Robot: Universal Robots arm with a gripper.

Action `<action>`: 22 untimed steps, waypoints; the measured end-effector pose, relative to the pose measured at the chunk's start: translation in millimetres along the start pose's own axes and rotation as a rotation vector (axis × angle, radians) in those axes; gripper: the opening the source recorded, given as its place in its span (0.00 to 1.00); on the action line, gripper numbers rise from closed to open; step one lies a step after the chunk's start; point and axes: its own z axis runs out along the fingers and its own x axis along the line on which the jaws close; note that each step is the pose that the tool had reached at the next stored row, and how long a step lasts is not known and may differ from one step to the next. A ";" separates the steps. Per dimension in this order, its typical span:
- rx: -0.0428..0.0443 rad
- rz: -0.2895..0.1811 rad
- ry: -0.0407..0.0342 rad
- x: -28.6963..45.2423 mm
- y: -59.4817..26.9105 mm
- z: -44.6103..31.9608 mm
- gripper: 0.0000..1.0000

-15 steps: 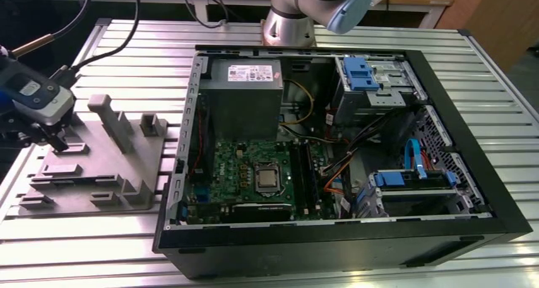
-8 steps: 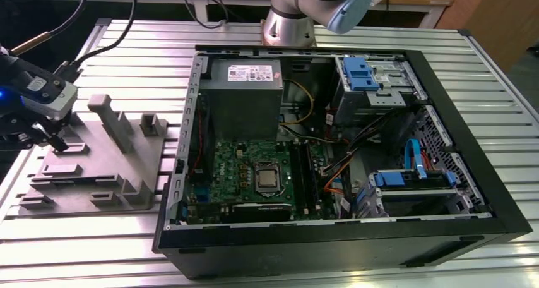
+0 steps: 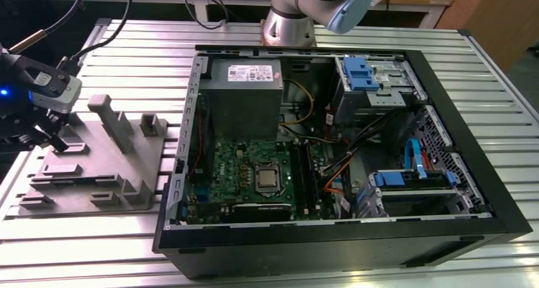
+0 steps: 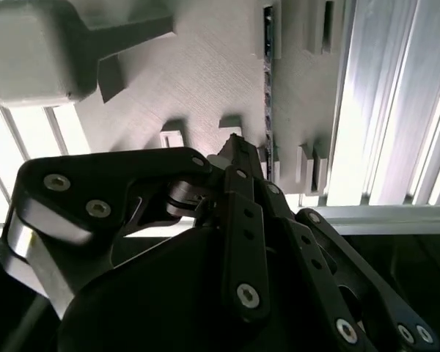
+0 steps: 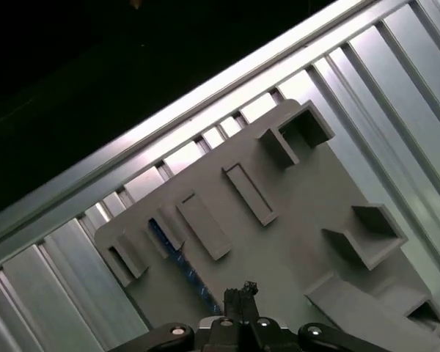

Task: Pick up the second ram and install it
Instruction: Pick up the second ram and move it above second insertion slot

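Note:
The second ram (image 5: 172, 253) is a thin dark blue-green strip standing on edge in a slot of the grey fixture plate (image 3: 126, 174). In the second wrist view the ram (image 4: 268, 88) runs as a narrow dark line with small chips. My gripper (image 3: 52, 143) hangs over the plate's far side at the exterior view's left. Its black fingers are shut together in both wrist views (image 4: 238, 147) (image 5: 242, 292), with the tips at one end of the ram. I cannot tell whether they touch it.
The open computer case (image 3: 438, 174) lies at the exterior view's right, with the green motherboard (image 3: 240, 165), long black slots (image 3: 305, 174), grey power supply (image 3: 244, 92) and blue drive bays. Raised grey blocks (image 3: 110, 120) stand on the fixture plate. The table is ribbed aluminium (image 3: 84, 250).

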 end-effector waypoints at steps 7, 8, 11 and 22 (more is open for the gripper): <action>-0.0070 -0.127 0.0055 0.1 0.0 1.3 0.10; -0.0081 -0.145 0.0063 0.1 0.0 1.5 0.10; -0.0110 -0.198 0.0086 0.1 -0.1 2.2 0.10; -0.0222 -0.399 0.0174 0.3 -0.2 5.6 0.10</action>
